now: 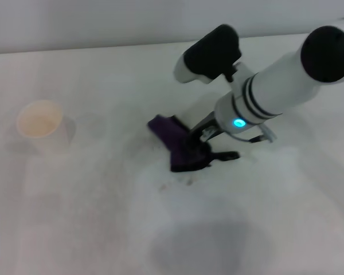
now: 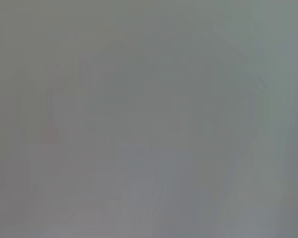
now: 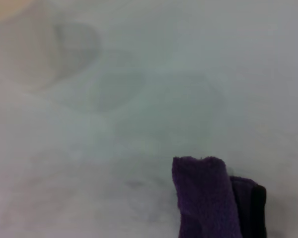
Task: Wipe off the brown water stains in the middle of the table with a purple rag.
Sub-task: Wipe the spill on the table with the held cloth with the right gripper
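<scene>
The purple rag [image 1: 173, 141] lies crumpled on the white table [image 1: 74, 217] near its middle. My right gripper [image 1: 202, 150] reaches in from the upper right and is shut on the rag's right end, low against the surface. In the right wrist view the purple rag [image 3: 204, 198] hangs close in front of the camera, black edging on one side, with bare table [image 3: 188, 74] beyond it. No tan blotch of the brown water stains shows; only faint dark speckles [image 1: 178, 182] sit just in front of the rag. The left gripper is out of view.
A white paper cup [image 1: 40, 123] with tan liquid stands at the left of the table, also seen blurred as the paper cup [image 3: 20, 44] in the right wrist view. A grey shadow [image 1: 200, 246] falls on the near table. The left wrist view shows only grey blur.
</scene>
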{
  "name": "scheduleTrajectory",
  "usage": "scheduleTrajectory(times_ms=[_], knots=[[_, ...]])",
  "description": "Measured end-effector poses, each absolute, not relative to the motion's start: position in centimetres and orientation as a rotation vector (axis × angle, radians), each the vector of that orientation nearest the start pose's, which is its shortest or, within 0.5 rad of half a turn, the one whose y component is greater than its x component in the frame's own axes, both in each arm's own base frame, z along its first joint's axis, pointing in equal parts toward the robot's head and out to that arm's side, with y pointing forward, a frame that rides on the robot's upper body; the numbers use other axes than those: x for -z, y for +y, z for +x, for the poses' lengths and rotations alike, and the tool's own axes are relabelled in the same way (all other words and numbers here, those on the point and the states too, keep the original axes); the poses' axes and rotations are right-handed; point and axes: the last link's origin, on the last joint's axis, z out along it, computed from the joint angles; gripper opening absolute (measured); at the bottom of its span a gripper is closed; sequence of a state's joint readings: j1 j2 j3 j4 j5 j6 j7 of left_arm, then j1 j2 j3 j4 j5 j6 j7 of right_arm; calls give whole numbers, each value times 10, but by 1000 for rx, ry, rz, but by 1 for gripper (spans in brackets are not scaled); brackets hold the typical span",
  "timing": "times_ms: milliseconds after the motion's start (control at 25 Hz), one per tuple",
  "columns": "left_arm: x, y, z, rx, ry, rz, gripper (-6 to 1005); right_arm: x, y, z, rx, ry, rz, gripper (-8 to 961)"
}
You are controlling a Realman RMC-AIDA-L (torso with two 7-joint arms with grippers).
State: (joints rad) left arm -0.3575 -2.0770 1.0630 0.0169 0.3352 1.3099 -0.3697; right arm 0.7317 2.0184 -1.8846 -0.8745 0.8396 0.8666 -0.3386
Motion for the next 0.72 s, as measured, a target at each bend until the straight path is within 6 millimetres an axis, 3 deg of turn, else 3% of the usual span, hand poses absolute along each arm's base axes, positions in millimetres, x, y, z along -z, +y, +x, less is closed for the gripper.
scheduleTrajectory(times_ms=[280,600,720], knots=[[-25,293,-371,761,-621,-1449,874,98,381,193,345,963,-2502,99],[-26,295,-369,765,-612,-1450,873,115,356,149,372,896,-2697,95],[-27,296,-369,765,-609,-1449,873,118,345,143,409,895,-2746,95]])
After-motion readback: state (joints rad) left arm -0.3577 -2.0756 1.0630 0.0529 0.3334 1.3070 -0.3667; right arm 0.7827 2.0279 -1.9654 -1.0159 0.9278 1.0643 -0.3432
